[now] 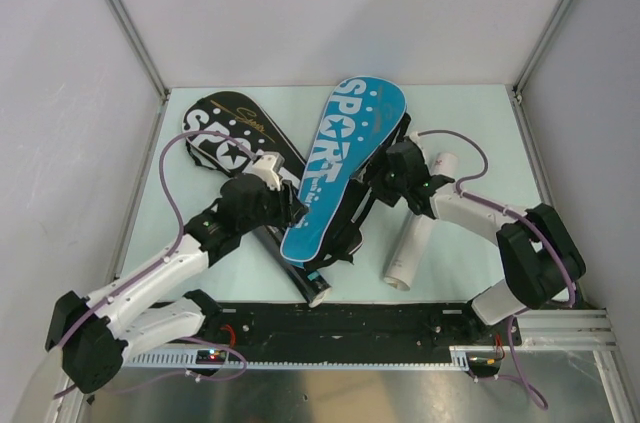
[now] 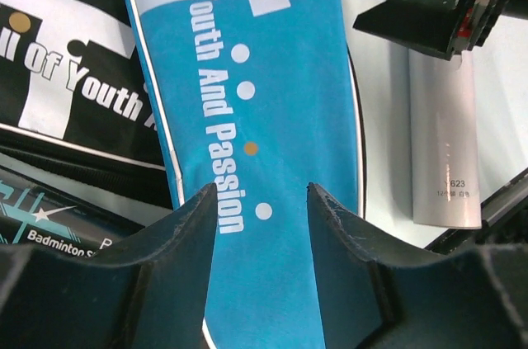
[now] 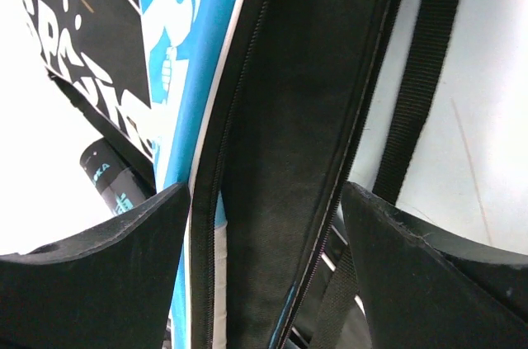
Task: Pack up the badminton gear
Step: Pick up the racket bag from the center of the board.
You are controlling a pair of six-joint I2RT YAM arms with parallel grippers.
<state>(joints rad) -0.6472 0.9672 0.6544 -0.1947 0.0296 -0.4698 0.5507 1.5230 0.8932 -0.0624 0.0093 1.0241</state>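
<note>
Seemingly the packing is well under way but unfinished. No bare racket or shuttlecock is in view, so they may be stowed already, though I cannot tell what either case holds. The blue cover (image 1: 345, 158) lies slantwise mid-counter (image 1: 470, 133). The black cover (image 1: 225, 133) lies just left of it, partly beneath its edge. The black tube (image 1: 300, 273) pokes out from under its near end, and the white tube (image 1: 412, 243) lies loose to its right. By my reckoning, the loose tubes and closing the blue cover's zip are left.

The left tool (image 2: 260, 192) hovers over the blue cover's narrow end, jaws half apart, holding nothing. The right tool (image 3: 266, 192) stands wide, jaws astride the blue cover's black zipped edge without pinching it.

Both covers read "SPORT" in big white letters. The blue one adds "Of Youth And Passion", and the black shows "Of Youth" plus an illegible gold signature. The black tube reads "Badminton S…". The white tube's small print looks like "Y623", though that is uncertain.
</note>
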